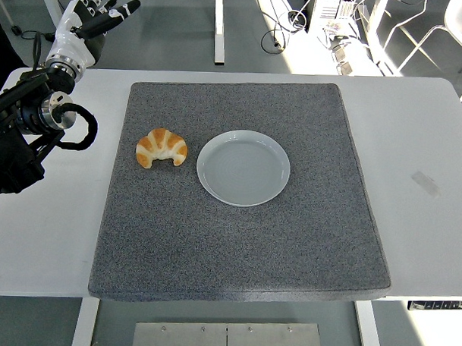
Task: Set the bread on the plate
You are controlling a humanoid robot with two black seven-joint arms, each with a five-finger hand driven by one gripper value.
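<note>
Glossy smooth plate (243, 167), rough speckled grey mat (236, 241), flaky bread (161, 147)

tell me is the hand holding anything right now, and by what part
Nothing is held. The left hand is up at the far left corner with fingers spread and empty, and the croissant lies on the mat beside the plate.
</note>
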